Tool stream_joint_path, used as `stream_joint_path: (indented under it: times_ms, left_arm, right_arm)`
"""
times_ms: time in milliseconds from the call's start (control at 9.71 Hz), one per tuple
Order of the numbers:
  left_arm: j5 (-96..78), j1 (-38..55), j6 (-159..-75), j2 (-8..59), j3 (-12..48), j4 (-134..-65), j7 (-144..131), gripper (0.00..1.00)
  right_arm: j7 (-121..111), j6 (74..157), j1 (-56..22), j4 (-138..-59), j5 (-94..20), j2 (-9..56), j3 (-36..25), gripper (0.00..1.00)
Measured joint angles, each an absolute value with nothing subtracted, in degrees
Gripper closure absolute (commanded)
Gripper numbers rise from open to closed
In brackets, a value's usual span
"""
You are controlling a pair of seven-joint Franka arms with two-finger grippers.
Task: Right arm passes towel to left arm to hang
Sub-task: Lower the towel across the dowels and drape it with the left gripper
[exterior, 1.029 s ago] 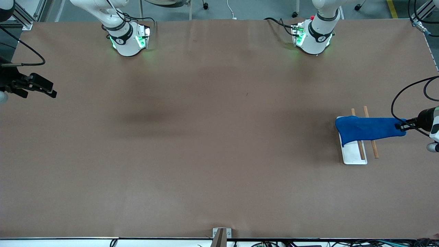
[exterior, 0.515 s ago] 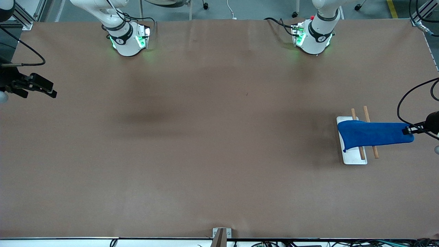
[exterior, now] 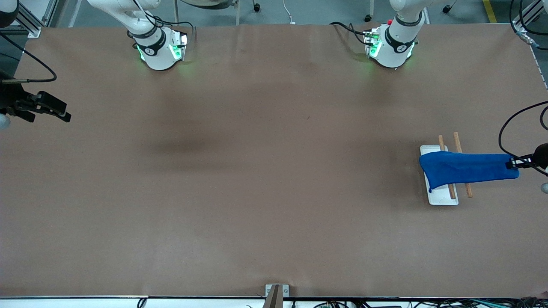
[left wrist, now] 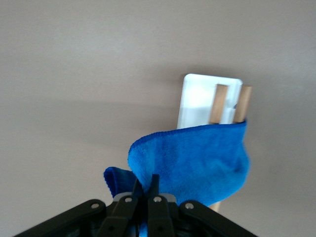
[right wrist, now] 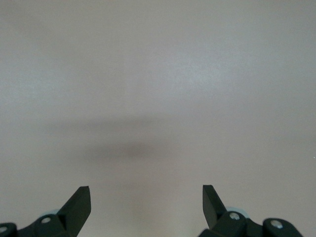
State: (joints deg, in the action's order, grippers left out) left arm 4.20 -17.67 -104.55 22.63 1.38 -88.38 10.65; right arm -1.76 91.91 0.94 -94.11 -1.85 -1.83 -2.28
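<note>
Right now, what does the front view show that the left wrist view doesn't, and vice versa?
Front view only: both arm bases, and the right gripper open, waiting over the right arm's end of the table.

Left wrist view only: a close look at the left gripper, its fingers shut on a bunched edge of the towel.

Both: the blue towel draped across the two wooden rods of the rack, whose white base sits toward the left arm's end, with the left gripper holding the towel's end.
</note>
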Motion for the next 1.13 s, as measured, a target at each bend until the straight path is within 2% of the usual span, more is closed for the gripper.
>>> stream_joint_path:
  times_ms: [412, 618, 721, 824, 926, 1132]
  left_arm:
    - [4.23, -18.47, -105.14, 24.39, -1.21, -88.63, 14.94, 0.94]
    - [4.23, -18.51, -107.71, 26.51, -1.21, -88.66, 14.96, 0.79]
    - [4.23, -18.51, -108.64, 27.36, -1.21, -88.65, 14.96, 0.66]
    - [4.23, -18.49, -109.17, 27.82, -1.20, -88.64, 14.96, 0.08]
    - [4.23, -18.38, -109.28, 27.88, -1.16, -88.58, 14.97, 0.00]
    - [4.23, -17.81, -109.29, 27.57, -0.95, -87.82, 14.97, 0.00]
  right_arm:
    - [-1.76, 91.90, 0.96, -94.17, -1.85, -1.82, -2.28, 0.00]
    - [-1.76, 91.90, 0.97, -94.18, -1.85, -1.82, -2.29, 0.00]
    - [-1.76, 91.90, 0.97, -94.18, -1.85, -1.82, -2.28, 0.00]
    - [-1.76, 91.90, 0.97, -94.18, -1.85, -1.82, -2.28, 0.00]
    - [-1.76, 91.90, 0.97, -94.18, -1.85, -1.82, -2.28, 0.00]
    - [-1.76, 91.90, 0.98, -94.18, -1.85, -1.83, -2.29, 0.00]
